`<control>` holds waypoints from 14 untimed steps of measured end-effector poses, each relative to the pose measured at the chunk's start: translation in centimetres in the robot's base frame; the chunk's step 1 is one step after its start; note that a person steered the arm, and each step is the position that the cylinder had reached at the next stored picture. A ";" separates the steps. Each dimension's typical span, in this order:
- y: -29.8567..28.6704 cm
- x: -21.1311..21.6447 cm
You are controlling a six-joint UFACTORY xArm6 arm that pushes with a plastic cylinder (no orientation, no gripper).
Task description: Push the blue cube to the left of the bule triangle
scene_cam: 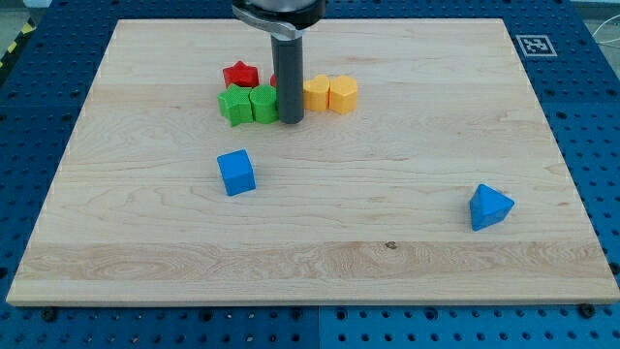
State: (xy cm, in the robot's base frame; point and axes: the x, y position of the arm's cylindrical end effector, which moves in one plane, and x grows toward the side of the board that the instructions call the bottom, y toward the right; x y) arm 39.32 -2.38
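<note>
The blue cube [236, 173] lies left of the board's middle. The blue triangle [490, 206] lies far to the view's right, a little lower. My tip [292, 120] rests on the board above and to the right of the blue cube, apart from it. The tip stands right beside the green blocks, in the gap between them and the yellow blocks.
A cluster sits near the view's top: a red star [240, 75], a green star [233, 105], a green block [263, 103], a yellow block [317, 93] and a yellow hexagon [343, 94]. A red block is mostly hidden behind the rod. The wooden board [145, 271] lies on a blue perforated table.
</note>
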 end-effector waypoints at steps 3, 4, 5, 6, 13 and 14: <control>2.0 2.2; 2.0 4.7; -0.6 5.5; -4.8 5.5; 1.8 9.5; 6.8 10.2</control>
State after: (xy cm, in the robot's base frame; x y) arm 49.48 4.41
